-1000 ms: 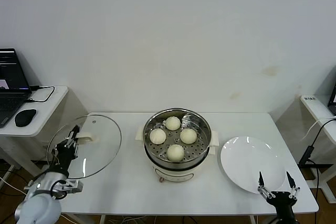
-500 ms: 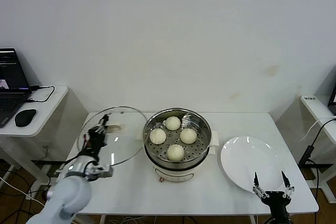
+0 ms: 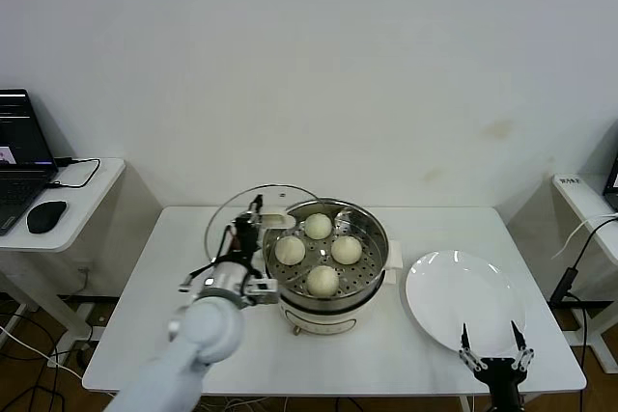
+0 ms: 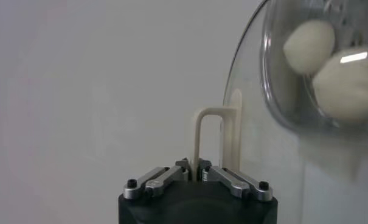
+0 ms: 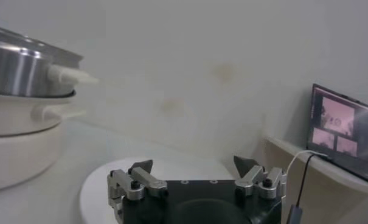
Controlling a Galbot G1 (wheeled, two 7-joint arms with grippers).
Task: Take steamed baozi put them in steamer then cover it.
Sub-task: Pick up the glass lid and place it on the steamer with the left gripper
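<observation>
Best carried level and centred over the round shiny steel steamer (image 3: pixel 326 253) on the white bench (image 3: pixel 174 335) before lowering, four smooth cream baozi (image 3: pixel 323 280) already inside. Clear glass lid (image 3: pixel 237 224) tilted just beside the rim, cream handle (image 4: pixel 209 143) pinched by left claw (image 3: pixel 249 235). Right claw (image 3: pixel 494 352) spread, idle at the glossy white plate (image 3: pixel 454 301)

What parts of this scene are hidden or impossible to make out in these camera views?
- Head view: the left gripper hides much of the glass lid's cream handle.
- Left wrist view: the steamer is cut off by the picture's edge, and only two baozi show through the lid.
- Head view: the laptop's screen is too small to read.
- Head view: the right gripper covers the plate's near rim.
</observation>
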